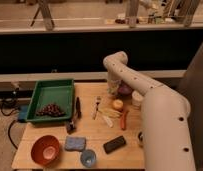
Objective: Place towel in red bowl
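The towel (pixel 75 143) is a folded blue-grey cloth lying flat near the table's front edge. The red bowl (pixel 45 149) stands just left of it at the front left corner, and it looks empty. My gripper (pixel 113 90) hangs from the white arm (pixel 126 75) at the back of the table, right of centre. It is over the spot next to a purple object (pixel 125 90), far from the towel and the bowl. I see something thin held in it.
A green tray (pixel 52 99) with dark fruit sits at the back left. Cutlery (pixel 97 106), a banana (pixel 109 114), an orange (pixel 118 104), a red sausage-shaped item (pixel 125 119) and a white cup (pixel 137 99) lie mid-table. A black block (pixel 115 144) and a small blue cup (pixel 88 158) sit at the front.
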Controlling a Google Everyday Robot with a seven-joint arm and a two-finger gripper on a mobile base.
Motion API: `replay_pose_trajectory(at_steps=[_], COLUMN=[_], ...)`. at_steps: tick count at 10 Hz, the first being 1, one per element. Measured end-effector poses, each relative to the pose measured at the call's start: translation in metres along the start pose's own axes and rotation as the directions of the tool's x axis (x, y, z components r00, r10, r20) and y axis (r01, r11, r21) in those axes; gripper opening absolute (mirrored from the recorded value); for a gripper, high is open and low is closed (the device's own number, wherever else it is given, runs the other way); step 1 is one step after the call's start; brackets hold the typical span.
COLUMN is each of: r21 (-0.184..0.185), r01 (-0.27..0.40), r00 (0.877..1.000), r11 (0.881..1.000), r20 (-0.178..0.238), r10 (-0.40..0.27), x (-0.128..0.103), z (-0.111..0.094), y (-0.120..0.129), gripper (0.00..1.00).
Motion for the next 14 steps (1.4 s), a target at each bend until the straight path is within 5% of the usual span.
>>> replay_pose_trajectory(at_steps=[5, 8, 14], r21=[0.011, 0.013, 0.018], r01=[0.03, 0.018, 0.079], r00=[0.999, 0.999, 0.996], r11=[0.999, 1.0, 0.997], r20=[-0.013, -0.029, -0.035], r10=[-0.03, -0.017, -0.079], x=[0.002, 0.025, 0.007], z=[-0.026, -0.037, -0.063], y=[0.015, 0.035, 0.052], gripper=[0.04, 0.04, 0.04])
